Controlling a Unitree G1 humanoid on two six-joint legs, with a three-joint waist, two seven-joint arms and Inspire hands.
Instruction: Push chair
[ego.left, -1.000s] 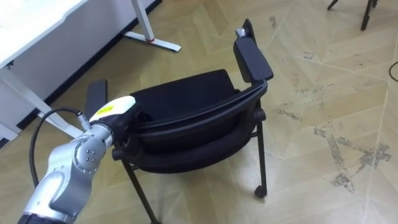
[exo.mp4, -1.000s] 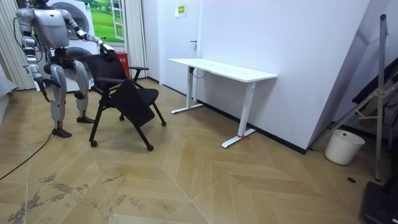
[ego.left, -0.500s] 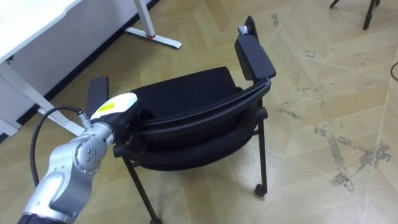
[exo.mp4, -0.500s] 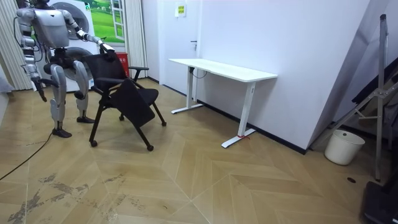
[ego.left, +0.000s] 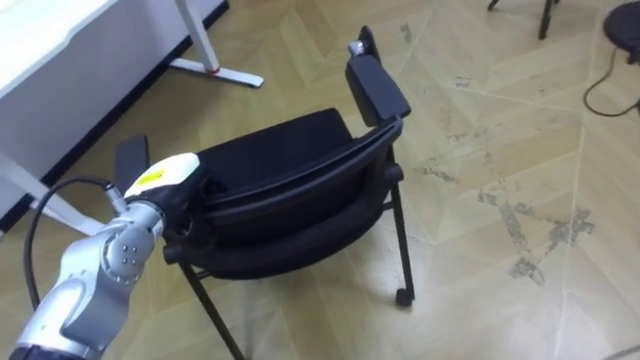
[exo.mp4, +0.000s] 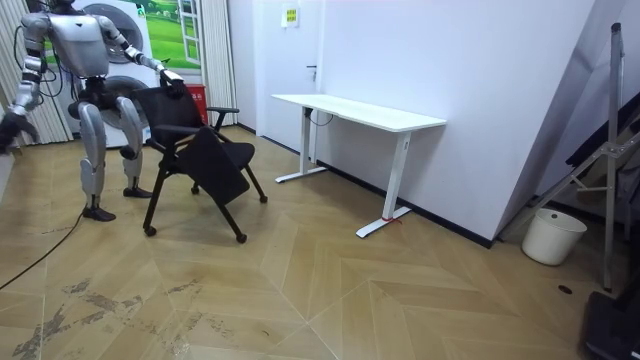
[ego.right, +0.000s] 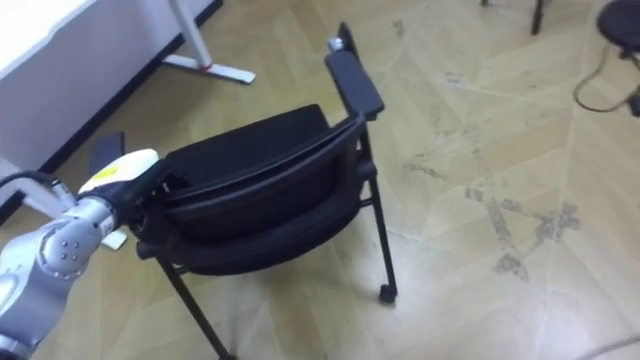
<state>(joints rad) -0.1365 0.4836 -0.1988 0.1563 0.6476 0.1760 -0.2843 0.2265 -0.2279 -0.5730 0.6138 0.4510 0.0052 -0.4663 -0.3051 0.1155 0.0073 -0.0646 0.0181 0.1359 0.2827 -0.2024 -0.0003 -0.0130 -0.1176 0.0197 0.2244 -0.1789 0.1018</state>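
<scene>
One-handed contact at lower left of the eye view: left hand (ego.left: 165, 180) against the near end of the black chair (ego.left: 290, 165) backrest (fingers hidden behind the rim, cannot tell whether curled). Chair mid-frame on wood floor (ego.left: 480, 120). White desk (ego.left: 40, 30) upper left. Right hand (exo.mp4: 11, 127) at room view's left edge.

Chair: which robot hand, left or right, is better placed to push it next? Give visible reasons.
Left. The left robot hand rests on the backrest corner of the chair. The right robot hand hangs out at the room view's left, well away from it.
</scene>
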